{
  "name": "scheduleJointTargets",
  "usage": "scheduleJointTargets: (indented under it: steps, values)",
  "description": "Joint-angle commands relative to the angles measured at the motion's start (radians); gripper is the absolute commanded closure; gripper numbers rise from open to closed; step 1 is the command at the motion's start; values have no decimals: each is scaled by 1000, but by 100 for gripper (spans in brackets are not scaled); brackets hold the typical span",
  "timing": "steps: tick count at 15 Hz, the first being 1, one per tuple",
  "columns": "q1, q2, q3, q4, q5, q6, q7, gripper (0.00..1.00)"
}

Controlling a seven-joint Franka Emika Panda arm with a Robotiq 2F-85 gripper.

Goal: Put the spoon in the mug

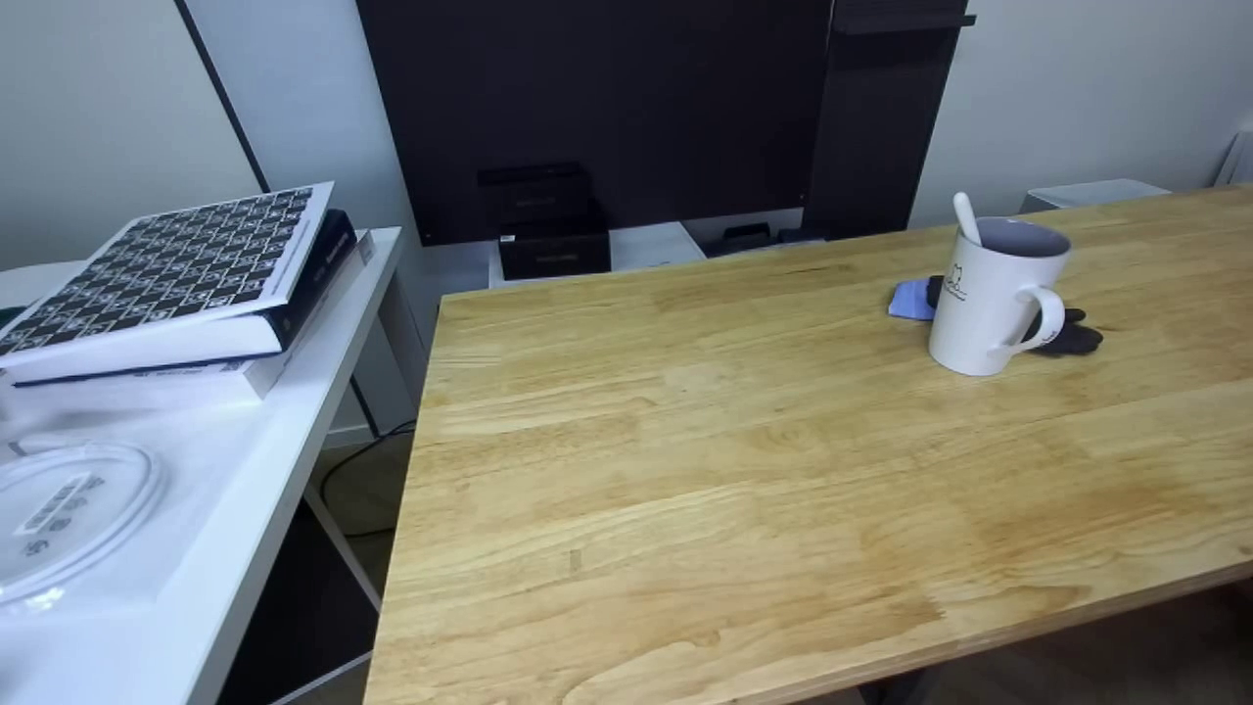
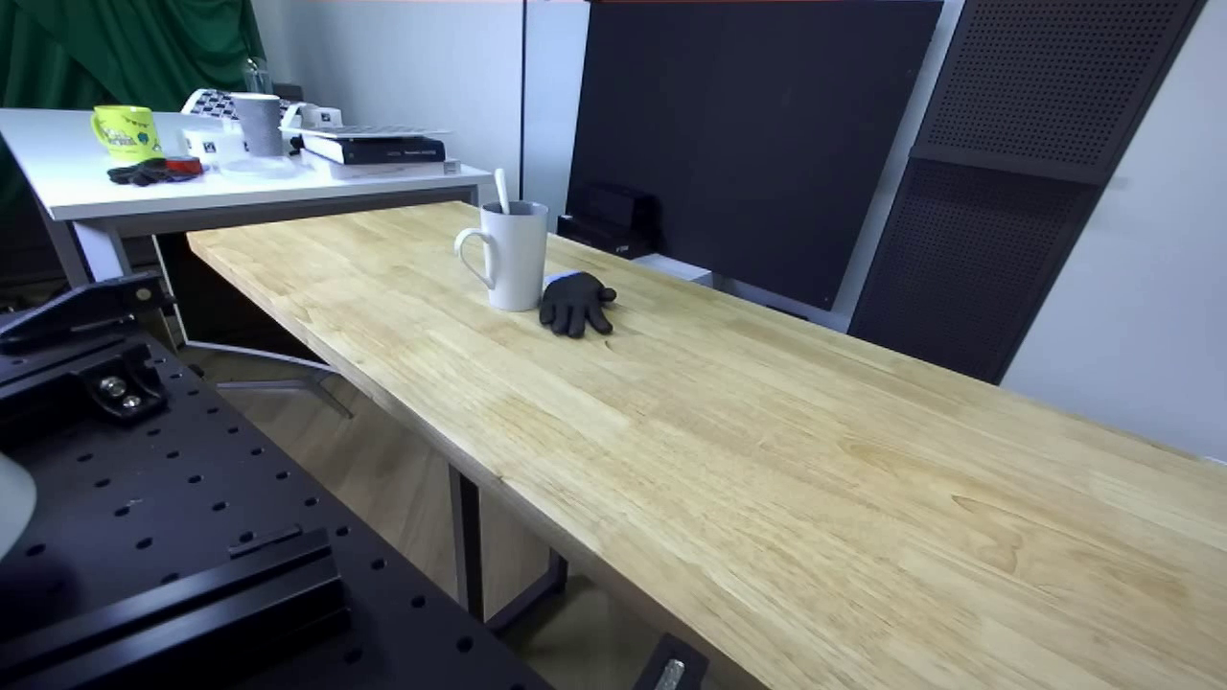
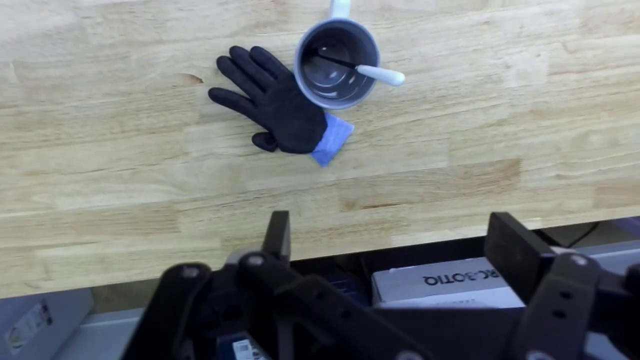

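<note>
Fingers (image 3: pixel 279 235) parted wide, nothing between them: that's our gripper (image 3: pixel 387 235) in the wrist view. And out ahead of those fingertips, well apart from them, we have the white-handled spoon (image 3: pixel 378 73), already in the tall white mug (image 2: pixel 519 261), dark end down inside, pale handle leaning over the rim. In our judgement that's the job as good as done, so what we need now is a clean finish.

How do we play it? No reaching for a spoon that sits well. We lift the gripper straight up, then draw it away from the mug, never across it. That handle pokes above the rim, and one brush could lever it out or rock the mug. The black work glove (image 3: pixel 295 117) lies alongside, its cuff toward our gripper; whether the mug's foot presses on it, we can't tell.

The pose, then: pointed down, by our reading, fingers showing across the edge of the wooden table (image 3: pixel 450 135), a lettered box (image 3: pixel 440 291) between them. Neither exterior view shows the gripper, but it's well above the table top.
</note>
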Motion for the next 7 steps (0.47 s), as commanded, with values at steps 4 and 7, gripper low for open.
scheduleJointTargets:
  steps: [4,7]
  values:
    - [-62,-6,32,-24,151,-19,-243,0]
    - [-62,-3,34,-24,146,-16,-241,0]
